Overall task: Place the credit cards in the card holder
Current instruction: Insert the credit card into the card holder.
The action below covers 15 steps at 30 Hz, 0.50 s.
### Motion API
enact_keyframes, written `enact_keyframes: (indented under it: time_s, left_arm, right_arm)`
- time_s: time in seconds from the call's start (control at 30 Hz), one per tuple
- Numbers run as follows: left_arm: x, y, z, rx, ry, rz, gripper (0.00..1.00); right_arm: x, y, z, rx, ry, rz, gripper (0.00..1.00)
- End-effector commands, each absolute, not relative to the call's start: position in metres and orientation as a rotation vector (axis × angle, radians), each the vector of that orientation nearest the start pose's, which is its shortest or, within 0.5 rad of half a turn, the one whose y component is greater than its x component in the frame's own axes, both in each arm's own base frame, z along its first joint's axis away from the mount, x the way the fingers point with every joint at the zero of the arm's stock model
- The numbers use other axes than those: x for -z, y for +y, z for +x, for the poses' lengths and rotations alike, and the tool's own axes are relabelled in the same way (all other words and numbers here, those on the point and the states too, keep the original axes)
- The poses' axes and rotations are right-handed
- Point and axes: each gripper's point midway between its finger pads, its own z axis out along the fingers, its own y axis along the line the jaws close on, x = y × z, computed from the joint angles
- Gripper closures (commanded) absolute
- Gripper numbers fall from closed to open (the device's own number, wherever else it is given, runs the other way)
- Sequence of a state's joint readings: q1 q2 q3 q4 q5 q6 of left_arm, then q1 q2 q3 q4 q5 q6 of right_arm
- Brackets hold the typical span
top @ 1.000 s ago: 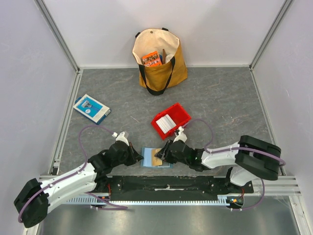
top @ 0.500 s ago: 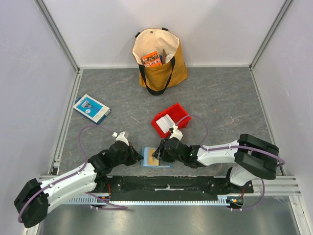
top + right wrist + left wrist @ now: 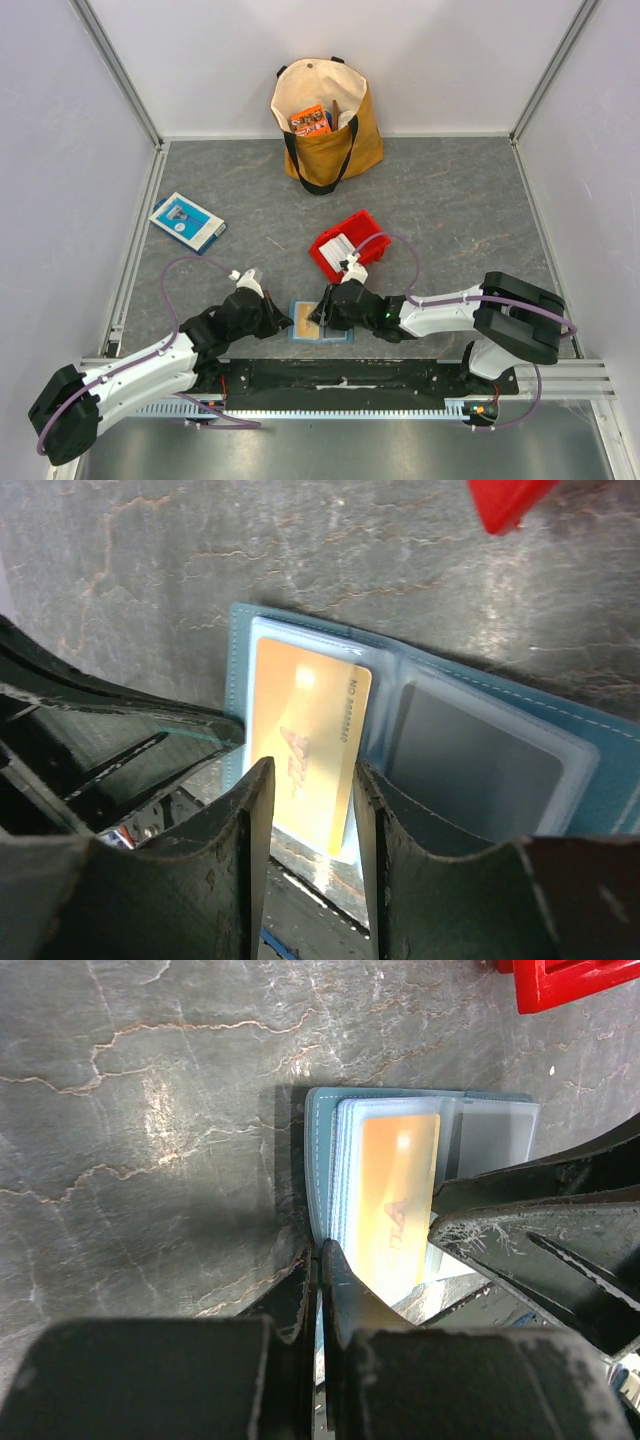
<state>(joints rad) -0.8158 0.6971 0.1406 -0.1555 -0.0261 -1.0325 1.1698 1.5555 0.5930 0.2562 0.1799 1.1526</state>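
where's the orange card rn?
Top view, near edge: orange card on the open card holder's left panel, between left gripper and right gripper.

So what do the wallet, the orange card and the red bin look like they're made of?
The wallet looks like leather or faux leather: matte teal, stitched edge; its sleeves are clear glossy plastic. The card seems plastic, smooth, catching glare. The red bin looks like hard moulded plastic, slightly shiny.

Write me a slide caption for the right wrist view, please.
Right gripper straddling a tan credit card on the open teal card holder.
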Motion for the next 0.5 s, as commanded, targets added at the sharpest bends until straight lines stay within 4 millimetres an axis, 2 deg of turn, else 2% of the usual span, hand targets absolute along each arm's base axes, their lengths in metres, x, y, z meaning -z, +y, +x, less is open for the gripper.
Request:
enact_keyframes:
  time_s: [0.0,0.27,0.33,0.47]
  left_arm:
    - [-0.036,-0.197,0.144,0.920,2.400,-0.309,0.98]
    - [-0.039,-0.197,0.144,0.929,2.390,-0.308,0.98]
    - [-0.041,-0.197,0.145,0.935,2.385,-0.310,0.98]
    - [-0.052,-0.200,0.146,0.960,2.361,-0.297,0.98]
  right_arm:
    - [-0.059,0.380,0.146,-1.108,2.385,0.053,0.56]
    - [-0.060,0.386,0.144,-1.146,2.377,0.033,0.59]
    - [-0.057,0.379,0.148,-1.086,2.383,0.035,0.58]
    - [-0.077,0.360,0.165,-0.970,2.317,0.036,0.49]
